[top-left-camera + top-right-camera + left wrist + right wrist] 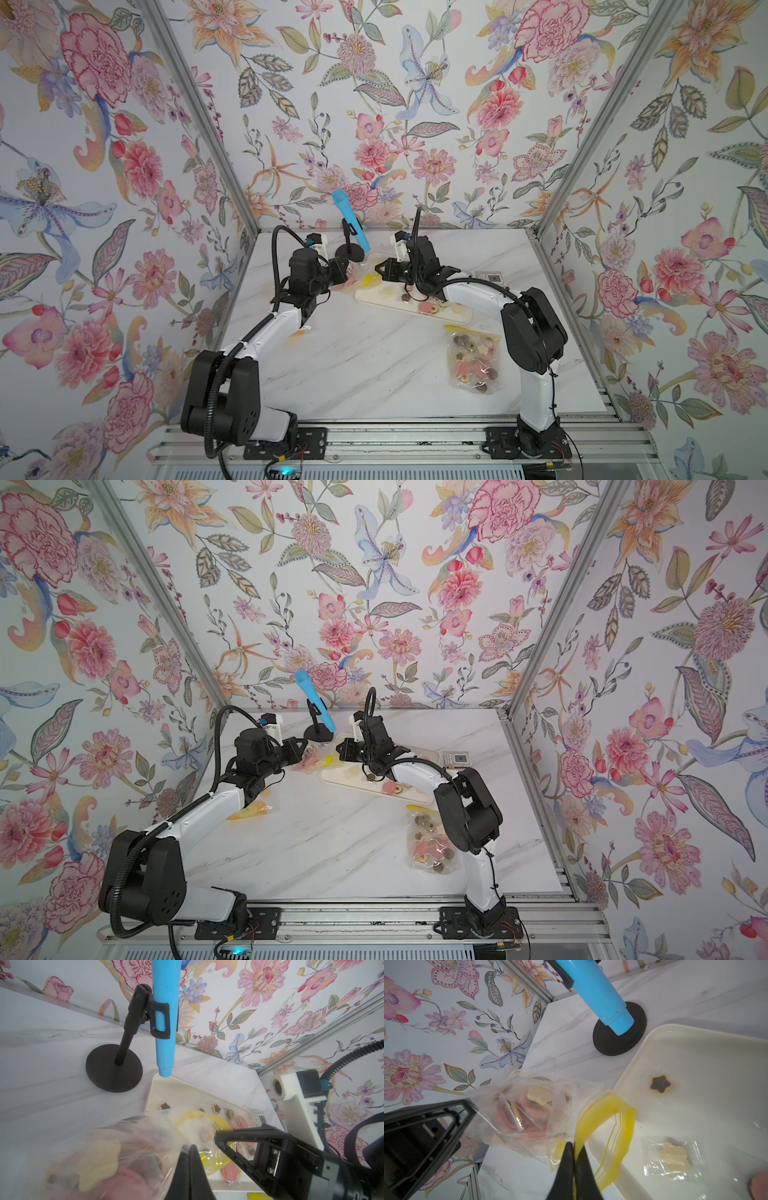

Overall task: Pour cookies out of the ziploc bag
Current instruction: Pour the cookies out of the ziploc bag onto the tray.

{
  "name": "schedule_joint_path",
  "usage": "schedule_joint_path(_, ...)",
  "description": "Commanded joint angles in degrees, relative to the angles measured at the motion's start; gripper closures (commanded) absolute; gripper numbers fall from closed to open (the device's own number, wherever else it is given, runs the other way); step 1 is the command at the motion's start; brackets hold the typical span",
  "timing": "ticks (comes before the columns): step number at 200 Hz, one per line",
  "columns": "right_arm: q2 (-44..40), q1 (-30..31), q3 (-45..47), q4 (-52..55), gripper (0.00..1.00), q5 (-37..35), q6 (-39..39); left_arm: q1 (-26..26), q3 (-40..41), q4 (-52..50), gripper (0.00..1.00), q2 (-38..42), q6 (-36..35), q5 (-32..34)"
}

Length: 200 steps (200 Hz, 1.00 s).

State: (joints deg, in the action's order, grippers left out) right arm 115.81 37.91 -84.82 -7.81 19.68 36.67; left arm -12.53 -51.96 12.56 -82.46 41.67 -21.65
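Observation:
Between my two grippers hangs a clear ziploc bag (529, 1105) with a yellow zip rim (612, 1118), over the left end of a cream tray (457, 318). My left gripper (190, 1147) is shut on the bag's clear plastic at the closed end. My right gripper (574, 1145) is shut on the yellow rim. The mouth gapes toward the tray. Pink and beige cookies (97, 1163) still lie inside the bag. Several cookies (426, 306) rest on the tray, among them a dark star (661, 1084).
A blue microphone (351, 220) on a black stand (348, 252) rises just behind the tray's left corner. A second, full bag of cookies (473, 363) lies at the front right beside the right arm. An emptied bag (253, 810) lies under the left arm. A small card (492, 277) sits behind the tray.

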Motion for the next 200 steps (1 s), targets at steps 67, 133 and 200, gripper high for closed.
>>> schedule_joint_path(67, -0.21, -1.21, 7.77, -4.63, 1.00, 0.53, 1.76, -4.17, -0.54, 6.17, 1.00, -6.06, 2.51, 0.09)
schedule_joint_path(133, -4.61, -5.47, 17.21, -8.51, 1.00, 0.14, 2.81, -9.63, -3.42, 7.05, 1.00, -11.24, 3.99, 1.95)
schedule_joint_path(200, -7.74, -8.32, 20.04, -8.14, 1.00, 0.83, 1.70, -12.26, -6.15, 7.43, 1.00, -13.69, 4.83, 3.28)
